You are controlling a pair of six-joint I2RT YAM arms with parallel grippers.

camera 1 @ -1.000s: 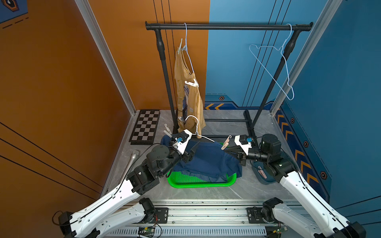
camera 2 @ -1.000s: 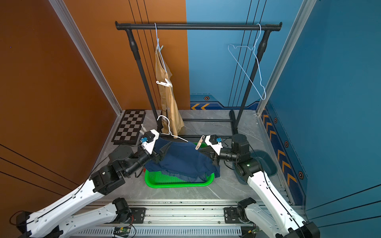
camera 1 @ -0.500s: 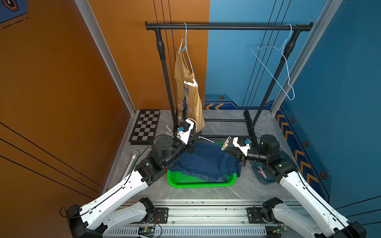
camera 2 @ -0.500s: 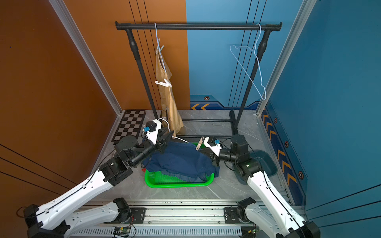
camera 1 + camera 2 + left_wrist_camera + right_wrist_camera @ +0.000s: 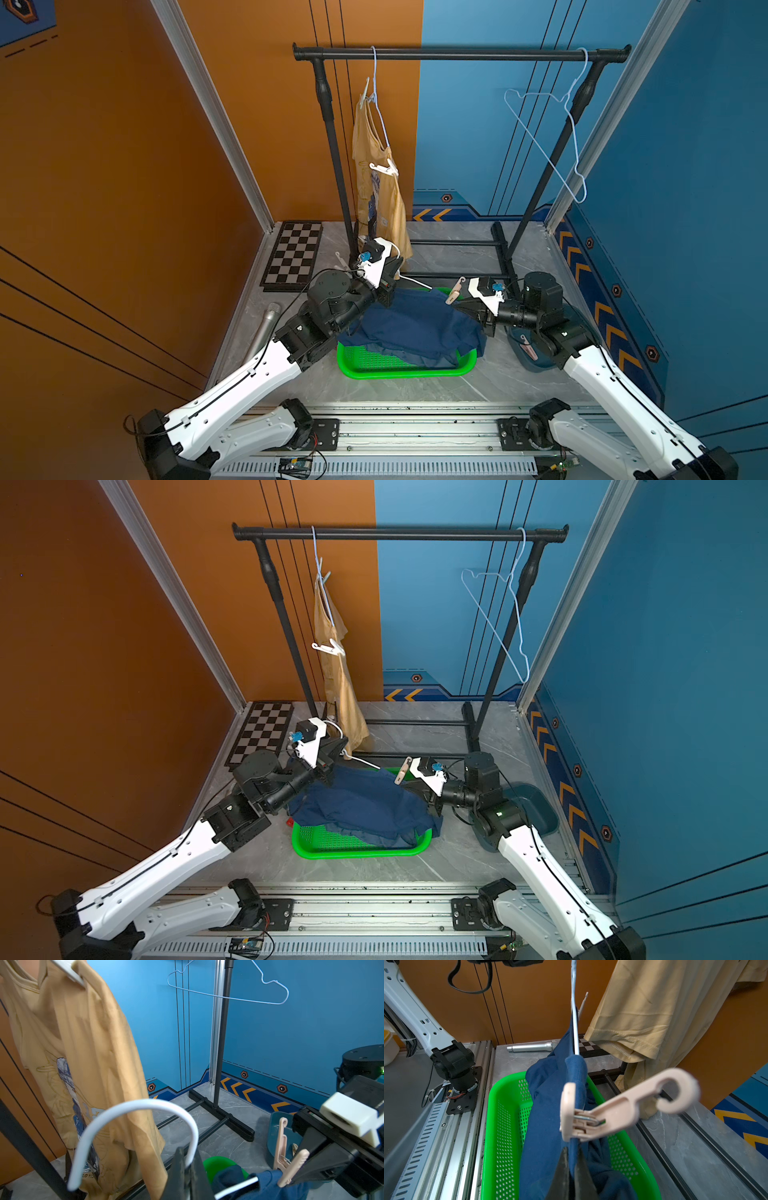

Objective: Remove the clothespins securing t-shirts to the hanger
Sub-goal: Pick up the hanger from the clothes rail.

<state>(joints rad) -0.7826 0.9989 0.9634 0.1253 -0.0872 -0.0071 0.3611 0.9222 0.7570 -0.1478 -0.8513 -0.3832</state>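
In both top views a navy t-shirt (image 5: 415, 324) on a white hanger (image 5: 409, 282) is stretched between the two arms, sagging into a green basket (image 5: 399, 370) on the grey counter (image 5: 478, 382). The left claw (image 5: 395, 267) is closed on the hanger's hook end. The right claw (image 5: 462, 306) is pinched shut at the shirt's other shoulder, with a pink clothespin (image 5: 455, 291) standing up just beside it. Behind them, a mustard t-shirt (image 5: 382, 199) hangs from the black rack (image 5: 457, 53) with a white clothespin (image 5: 384, 168) clipped to it. An empty wire hanger (image 5: 548, 141) hangs farther along the rail.

In the left wrist view, the left claw (image 5: 187, 1160) has its jaws together on the curved white hook (image 5: 145, 1105). The mustard shirt hangs close behind it. The pink clothespin (image 5: 291, 1165) sits on the navy cloth next to the right arm's black fingers.

In the right wrist view, the right claw (image 5: 571, 1160) is clamped on navy fabric. The pink clothespin (image 5: 612, 1107) bites the cloth-covered hanger just past the fingertips (image 5: 562, 1167), above the basket (image 5: 492, 1126).
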